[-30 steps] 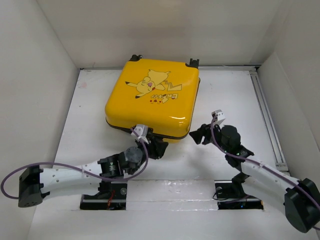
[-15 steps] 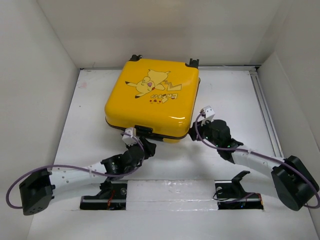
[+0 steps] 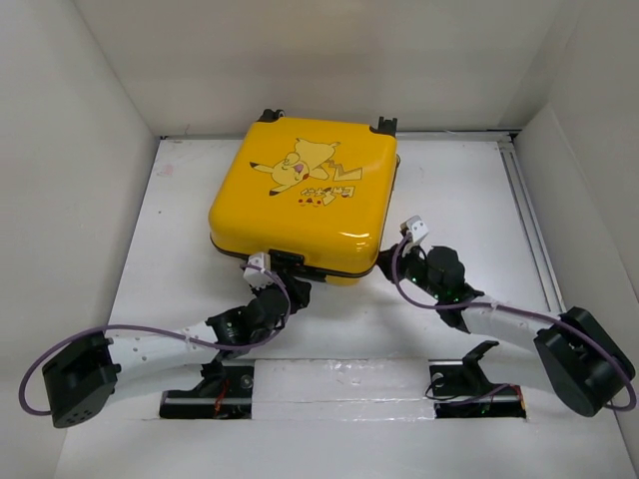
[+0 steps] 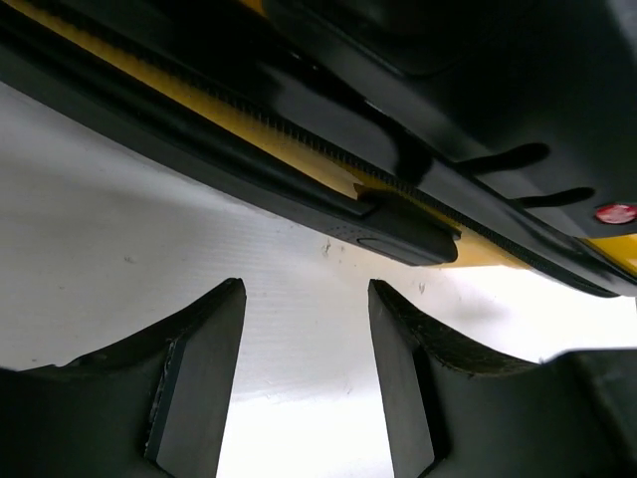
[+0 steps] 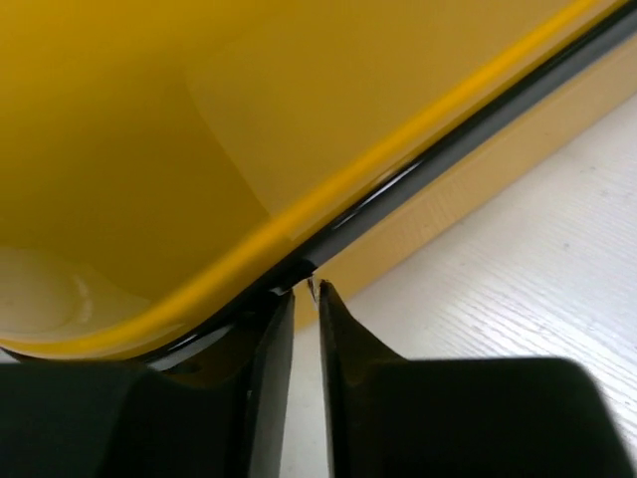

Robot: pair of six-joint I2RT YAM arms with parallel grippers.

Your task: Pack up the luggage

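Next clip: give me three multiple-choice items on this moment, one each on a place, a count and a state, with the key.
1. Where is the left gripper?
A) at the suitcase's near edge
B) above its top
C) at its far edge

2. How many wheels show at the suitcase's far edge?
A) none
B) two
C) four

3. The suitcase is:
A) wide open
B) closed, lying flat
C) standing upright

Key:
1 A, the left wrist view has the zipper just ahead.
2 B, one at each far corner.
3 B, the printed shell faces up and the seam is shut.
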